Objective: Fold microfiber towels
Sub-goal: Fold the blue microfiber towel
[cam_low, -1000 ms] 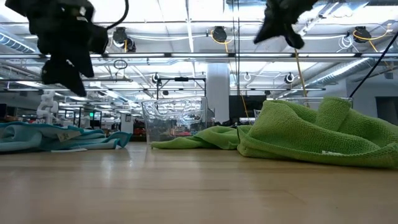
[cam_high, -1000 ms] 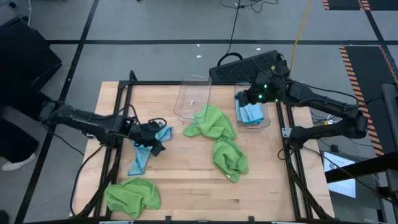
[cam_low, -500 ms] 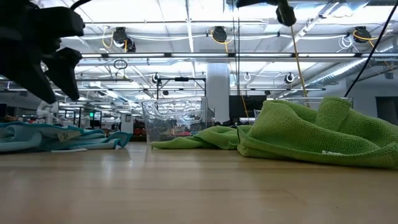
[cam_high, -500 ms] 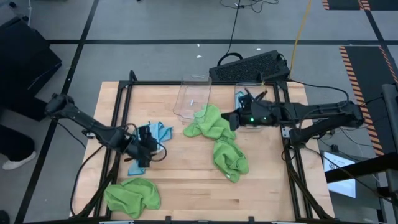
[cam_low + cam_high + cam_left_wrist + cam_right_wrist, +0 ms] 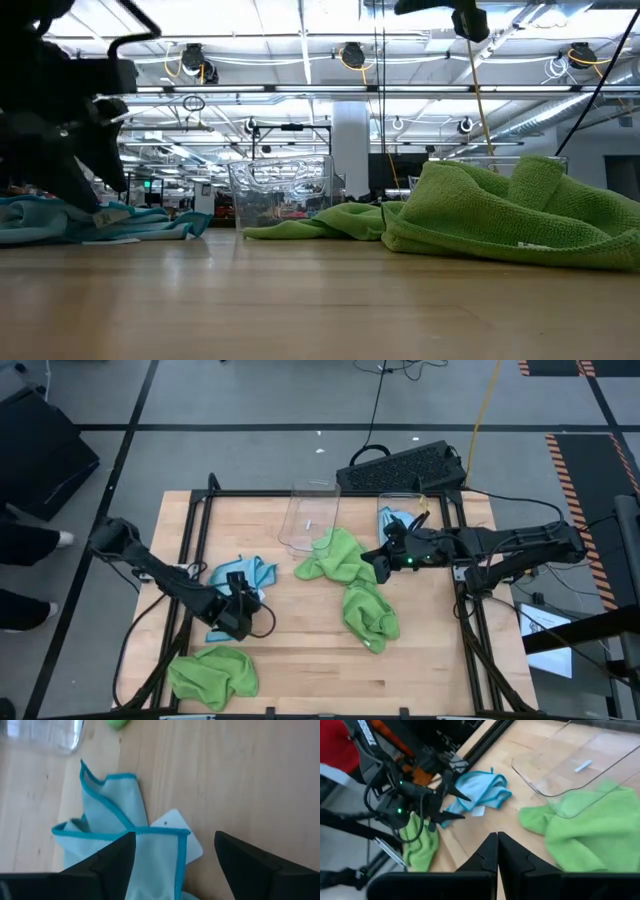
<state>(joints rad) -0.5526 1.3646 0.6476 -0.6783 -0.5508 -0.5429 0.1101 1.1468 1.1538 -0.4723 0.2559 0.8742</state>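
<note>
A crumpled light blue towel [image 5: 255, 572] lies flat on the table's left half, its white tag [image 5: 175, 822] showing. My left gripper [image 5: 240, 592] is open low over it, one finger on each side of the hemmed edge by the tag [image 5: 175, 836]. Three lime green towels lie bunched up: one [image 5: 340, 558] beside a clear bin, one [image 5: 368, 610] at mid-right and one [image 5: 212, 675] at the near left. My right gripper [image 5: 375, 560] is shut and hangs high over the middle green towel [image 5: 590, 830], holding nothing. My left gripper comes at the light blue towel slanting down, its open fingers [image 5: 115, 855] standing across the hemmed edge [image 5: 150, 831] beside the tag. Whether the fingertips touch the cloth I cannot tell.
A clear plastic bin [image 5: 310, 515] stands upright at the far middle. A second clear bin [image 5: 395, 520] holding light blue cloth stands at the far right, partly behind the right arm. A black speckled case with a handle lies beyond the table. A person's shoe [image 5: 62, 538] shows at the left.
My left gripper has sunk toward the table over the light blue towel, shifted toward the near edge and rolled about its own axis. My right gripper has swung from over the far-right bin toward the table's middle, staying high and shut.
</note>
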